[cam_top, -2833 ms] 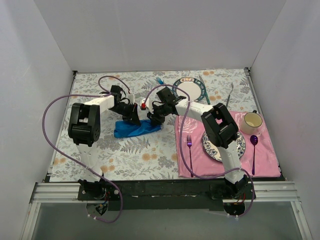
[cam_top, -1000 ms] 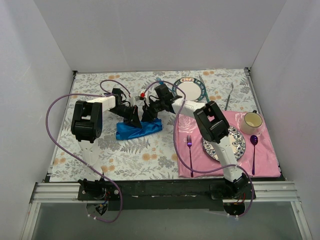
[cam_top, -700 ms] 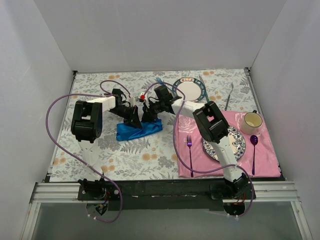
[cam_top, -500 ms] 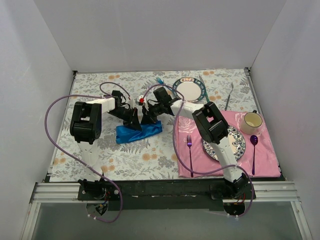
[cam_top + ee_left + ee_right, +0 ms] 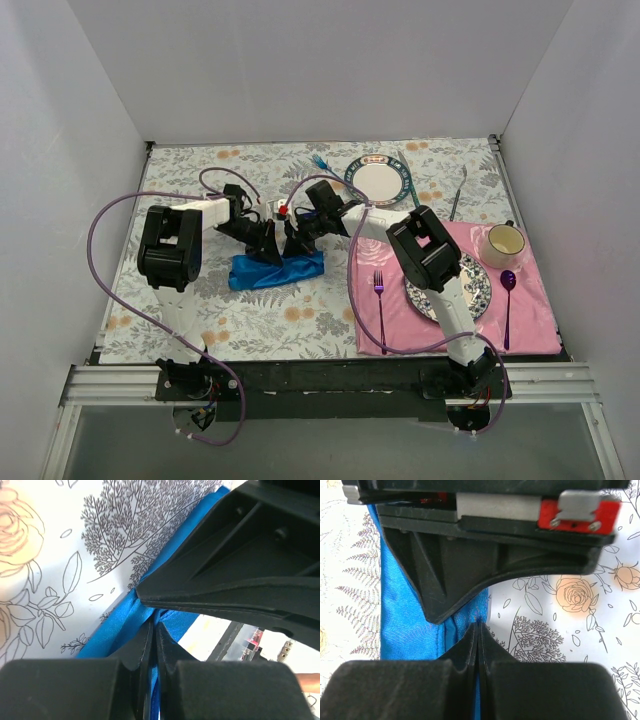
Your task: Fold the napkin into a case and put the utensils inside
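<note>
Top view: the napkin [image 5: 277, 271] is a bunched blue strip on the floral tablecloth [image 5: 200, 180], left of the pink placemat [image 5: 400, 325]. The left gripper [image 5: 271, 256] and right gripper [image 5: 290, 254] point down onto its far edge, almost touching each other. The light-blue fork [image 5: 320, 161] lies far back, beside the round plate [image 5: 378, 181], well apart from the cloth. A magenta fork [image 5: 379, 290], a patterned plate [image 5: 484, 290], a mug [image 5: 505, 243] and a purple spoon [image 5: 508, 292] sit on the placemat.

Left wrist: the left fingers [image 5: 145, 645] are pressed together, with a blue fold of napkin [image 5: 117, 625] pinched between them. The right gripper's black body fills the upper right.

Right wrist: the right fingers [image 5: 467, 645] are together, with a thin blue edge caught between them. The rest of the napkin [image 5: 400, 615] is at left. The left gripper's body is just ahead.
</note>
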